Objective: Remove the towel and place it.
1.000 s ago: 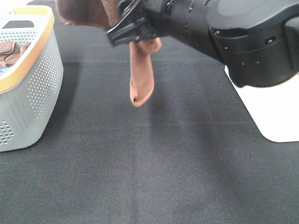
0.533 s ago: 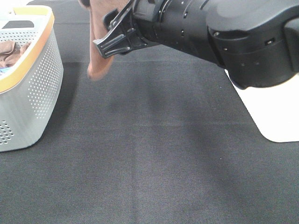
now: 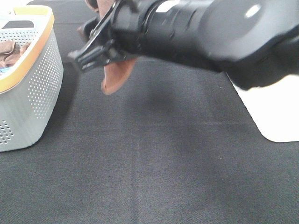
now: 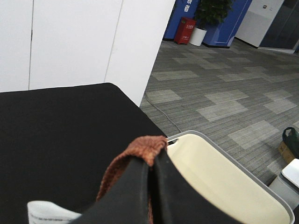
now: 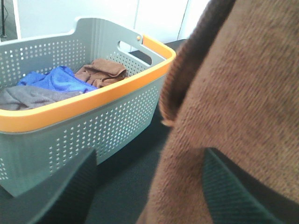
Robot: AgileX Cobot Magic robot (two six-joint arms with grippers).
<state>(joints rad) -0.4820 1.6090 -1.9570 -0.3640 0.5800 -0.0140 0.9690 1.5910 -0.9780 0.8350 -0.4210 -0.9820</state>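
Note:
The reddish-brown towel (image 3: 117, 77) hangs in the air over the black table, right of the basket. In the left wrist view my left gripper (image 4: 152, 163) is shut on the towel's hemmed edge (image 4: 140, 147), and the white tag (image 4: 46, 212) shows beside it. That gripper itself is out of the exterior high view. My right gripper (image 3: 100, 51) reaches across from the right at the hanging cloth. Its fingers (image 5: 60, 186) stand wide apart in the right wrist view, with the towel (image 5: 243, 93) hanging between them.
A grey perforated basket with an orange rim (image 3: 32, 84) stands at the left, holding a bunched brown cloth (image 5: 103, 70), a blue cloth (image 5: 56, 79) and a grey one. A white block (image 3: 275, 112) sits at the right edge. A cream bin (image 4: 224, 172) lies beyond the table.
My right arm has swung left toward the basket. The hanging towel has shifted left with it, and its lower end has swung.

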